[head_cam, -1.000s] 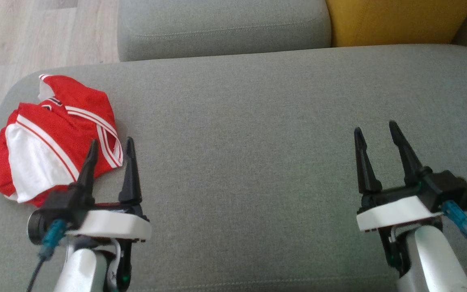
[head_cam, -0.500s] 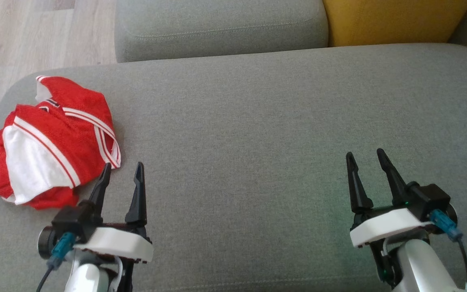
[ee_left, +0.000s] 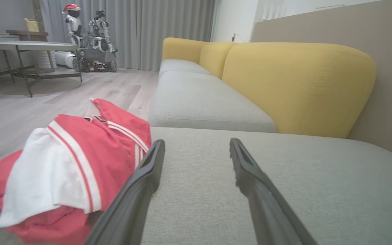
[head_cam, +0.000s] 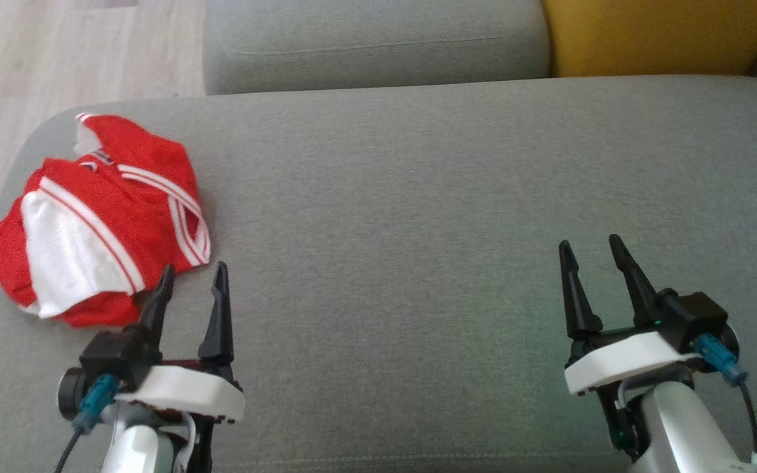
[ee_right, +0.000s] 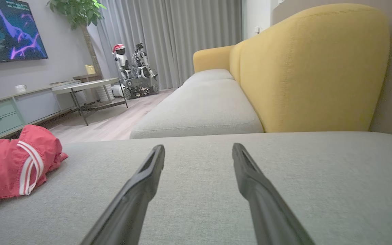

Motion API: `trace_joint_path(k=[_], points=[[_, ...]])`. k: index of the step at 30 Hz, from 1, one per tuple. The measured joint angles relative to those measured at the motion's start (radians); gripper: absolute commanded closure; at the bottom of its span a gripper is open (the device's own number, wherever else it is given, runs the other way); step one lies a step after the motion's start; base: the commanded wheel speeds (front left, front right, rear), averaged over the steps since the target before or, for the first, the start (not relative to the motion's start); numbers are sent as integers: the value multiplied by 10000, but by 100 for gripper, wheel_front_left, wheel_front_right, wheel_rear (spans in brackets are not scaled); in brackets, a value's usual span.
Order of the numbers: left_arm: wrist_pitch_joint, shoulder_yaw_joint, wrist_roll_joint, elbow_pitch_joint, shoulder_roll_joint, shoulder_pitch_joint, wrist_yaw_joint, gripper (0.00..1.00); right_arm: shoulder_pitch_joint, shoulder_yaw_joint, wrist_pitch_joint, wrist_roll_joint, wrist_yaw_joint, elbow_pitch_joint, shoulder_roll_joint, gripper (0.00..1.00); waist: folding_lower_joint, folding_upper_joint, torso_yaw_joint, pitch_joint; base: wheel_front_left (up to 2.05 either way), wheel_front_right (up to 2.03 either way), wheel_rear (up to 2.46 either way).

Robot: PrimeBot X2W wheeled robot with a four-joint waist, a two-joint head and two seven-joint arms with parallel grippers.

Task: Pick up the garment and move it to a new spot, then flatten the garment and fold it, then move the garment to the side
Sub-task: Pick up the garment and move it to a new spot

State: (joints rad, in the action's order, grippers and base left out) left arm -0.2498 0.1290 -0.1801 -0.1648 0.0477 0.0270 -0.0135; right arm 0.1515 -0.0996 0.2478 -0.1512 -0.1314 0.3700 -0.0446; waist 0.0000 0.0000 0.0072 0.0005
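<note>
- Broadly, the grey sofa seat (head_cam: 418,197) carried the red-and-white garment (head_cam: 102,217), bunched at its left end.
- The left hand (head_cam: 194,269) hovered spread and empty just beside it.
- The right hand (head_cam: 589,243) was spread too, well apart.
- Pick-up seemed the step in hand; next, the left hand would need to pinch a raised fold.

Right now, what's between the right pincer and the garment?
From the right pincer to the garment runs bare grey seat cushion, seen in the head and right wrist views. The open left pincer sits at the garment's near edge, just off that line.
</note>
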Motion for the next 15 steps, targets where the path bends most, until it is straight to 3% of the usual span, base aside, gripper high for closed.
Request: trace_joint_path(k=[15], points=[[-33, -464, -192, 180, -17, 75, 433, 0, 31, -846, -2, -77, 0, -61, -8, 0, 0, 0, 1928, 76, 0, 0, 0]])
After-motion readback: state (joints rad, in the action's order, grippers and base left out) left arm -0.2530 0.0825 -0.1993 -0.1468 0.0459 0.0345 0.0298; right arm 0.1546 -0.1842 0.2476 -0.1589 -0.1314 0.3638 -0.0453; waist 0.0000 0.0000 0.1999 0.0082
